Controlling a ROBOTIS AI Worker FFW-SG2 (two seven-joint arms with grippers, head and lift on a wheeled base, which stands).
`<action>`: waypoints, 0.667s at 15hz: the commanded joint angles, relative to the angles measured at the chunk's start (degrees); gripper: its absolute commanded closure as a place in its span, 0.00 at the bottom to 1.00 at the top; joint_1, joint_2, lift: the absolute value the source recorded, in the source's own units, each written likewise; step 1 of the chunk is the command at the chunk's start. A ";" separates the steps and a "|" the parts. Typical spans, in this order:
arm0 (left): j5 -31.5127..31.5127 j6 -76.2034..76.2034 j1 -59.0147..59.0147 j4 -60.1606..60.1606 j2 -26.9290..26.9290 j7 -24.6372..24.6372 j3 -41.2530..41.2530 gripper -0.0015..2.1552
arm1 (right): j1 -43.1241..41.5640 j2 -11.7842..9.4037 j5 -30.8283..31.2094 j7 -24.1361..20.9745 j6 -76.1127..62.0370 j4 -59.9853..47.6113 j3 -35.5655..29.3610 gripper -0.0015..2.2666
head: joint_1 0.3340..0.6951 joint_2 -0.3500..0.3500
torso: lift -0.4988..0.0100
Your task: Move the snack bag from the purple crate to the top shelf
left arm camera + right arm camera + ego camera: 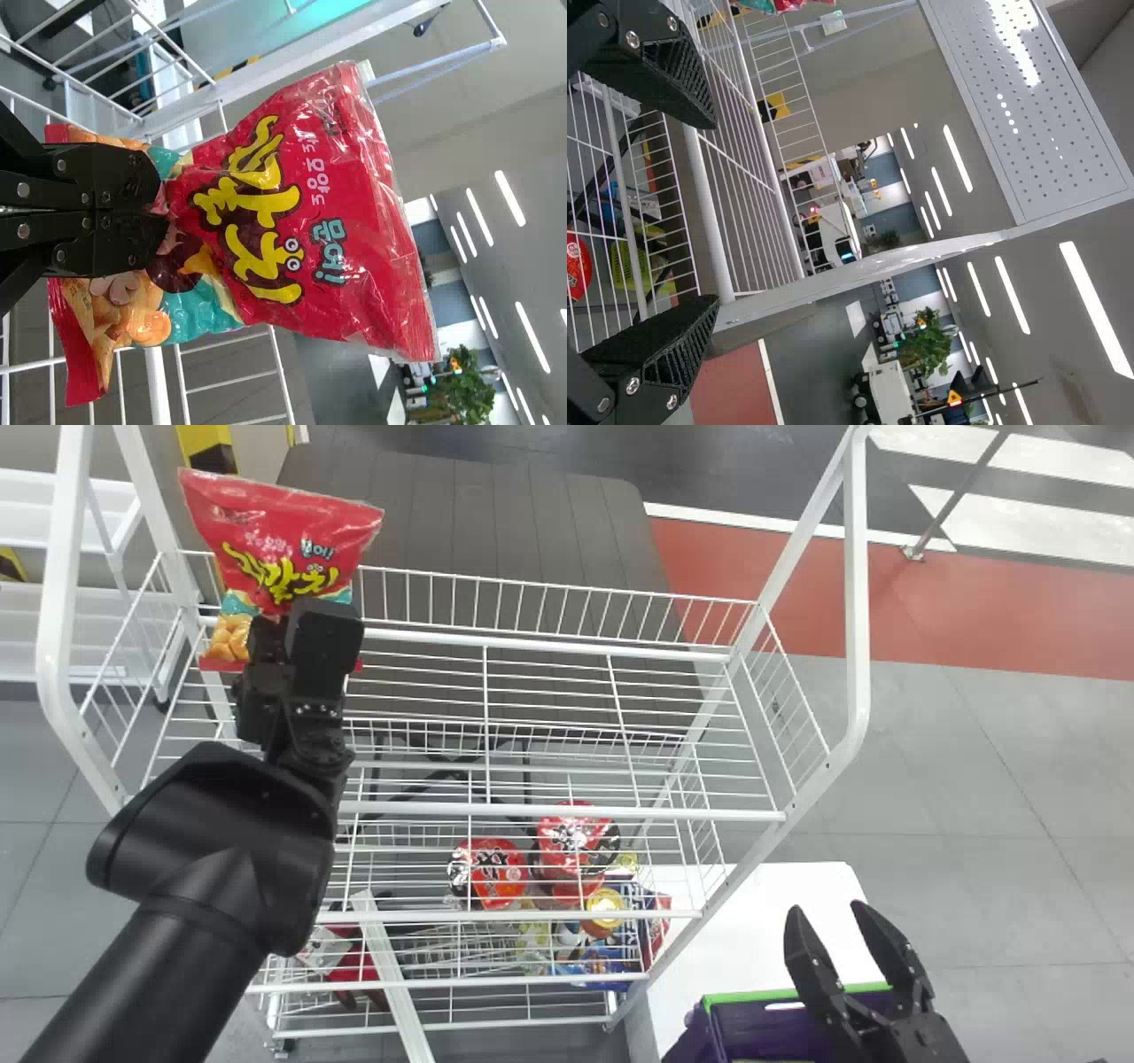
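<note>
Clock face laid on head view. Snack bag (288, 540) at 10 o'clock, approx. upright, top seal uppermost, by far L corner of top shelf (567, 812), a white wire basket type. L gripper (162, 211), on arm in from 8 o'clock, has its fingers clenched on bag's lower part; film puckered at tips. R gripper (825, 909) at 4 o'clock, nr purple crate (740, 1032) at 5: fingers parted, nothing betw. them. Red packs (571, 841) at 6 o'clock, lower down.

Step in hand, by my reading: set bag down on top shelf. Bag out of crate, so most of job prob. done. Can't tell clearance betw. bag's lower edge & wires.

To do it well: bring bag in from corner, twd. 3 o'clock a bit, so whole base is inside far guard rail (532, 585) & clear of L upright (53, 584). Then lower slowly, wrist level, till base meets wires. Fingers sit low on bag, so they'll likely get near shelf too; stop before they press it. Open only a little, let film slide off tips, then back out straight along finger line. Soft bag may slump or tip over rail if let go high; a snagged fold could drag it back. No extra squeeze, contents look crushable.
</note>
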 commanded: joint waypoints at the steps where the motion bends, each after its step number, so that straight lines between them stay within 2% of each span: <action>1: 0.39 -0.18 0.06 0.19 -0.24 0.01 -0.12 0.66 | -0.08 0.00 0.00 0.01 0.00 0.14 0.00 0.06 | 1.00 0.20 | 0.98; 2: 0.39 -0.18 0.06 0.28 -0.24 0.01 -0.30 0.51 | -0.08 0.00 0.00 0.01 0.00 0.14 0.00 0.06 | 1.00 0.20 | 0.98; 3: 0.47 -0.35 0.06 0.28 -0.24 0.09 -0.38 0.47 | -0.08 0.00 0.09 0.01 0.00 0.14 0.00 0.06 | 1.00 0.19 | 0.98; 6: 0.47 -1.23 0.15 0.81 -0.24 0.09 -0.56 0.45 | -0.08 0.00 0.00 0.01 0.00 0.22 0.00 0.06 | 1.00 0.19 | 0.98; 8: 0.47 -1.41 0.15 0.90 -0.24 0.62 -0.74 0.14 | -0.17 0.00 0.00 0.10 0.00 0.31 0.00 0.06 | 1.00 0.19 | 0.98; 9: 0.47 -1.41 0.15 0.90 -0.24 0.80 -0.74 0.06 | -0.26 0.00 0.00 0.19 0.00 0.40 0.00 0.06 | 1.00 0.19 | 0.98; 10: 0.47 -1.41 0.15 0.98 -0.24 0.80 -0.74 0.05 | -0.35 0.00 0.00 0.45 0.00 0.49 0.00 0.06 | 1.00 0.19 | 0.98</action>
